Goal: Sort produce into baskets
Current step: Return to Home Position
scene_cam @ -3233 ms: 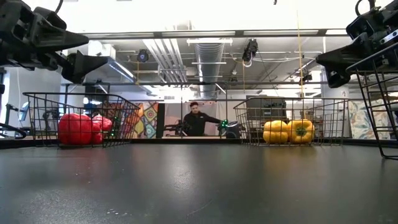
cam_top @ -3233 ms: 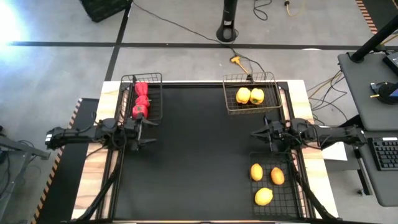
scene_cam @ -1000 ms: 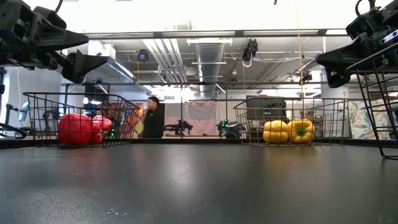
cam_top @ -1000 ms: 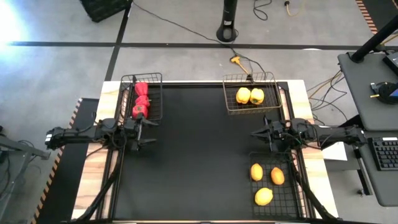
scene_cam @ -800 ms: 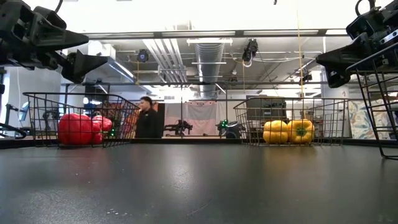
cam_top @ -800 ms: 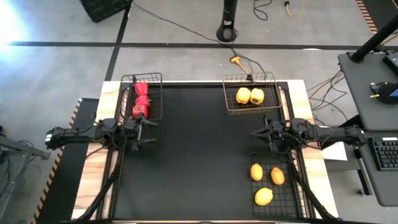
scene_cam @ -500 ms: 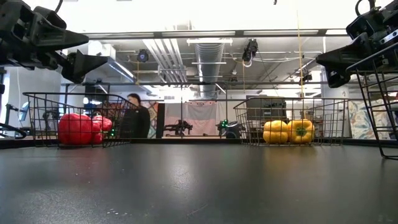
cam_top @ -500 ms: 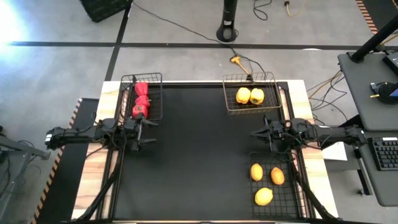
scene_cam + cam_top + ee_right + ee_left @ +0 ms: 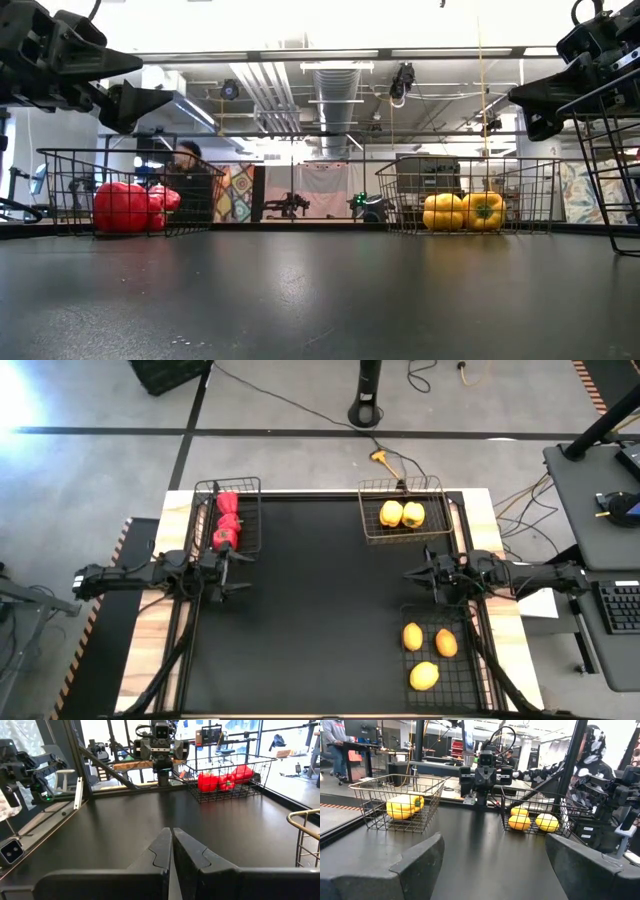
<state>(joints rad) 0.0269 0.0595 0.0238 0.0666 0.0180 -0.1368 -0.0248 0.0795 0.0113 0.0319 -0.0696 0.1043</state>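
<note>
with left jaws gaping at 9 o'clock and right jaws pinched together at 3 o'clock, i'm holding both arms still, clear of the baskets [image 9: 250, 510].

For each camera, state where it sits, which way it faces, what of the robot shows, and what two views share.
High view: overhead, facing straight down; both arms, left gripper and right gripper.
Low view: table height, facing across into the room; arms at upper corners.
Left wrist view: at that wrist, facing the right arm; own open fingers.
Right wrist view: at that wrist, facing the left arm; own shut fingers.
Shared: high and low views both show red peppers and yellow peppers.
</note>
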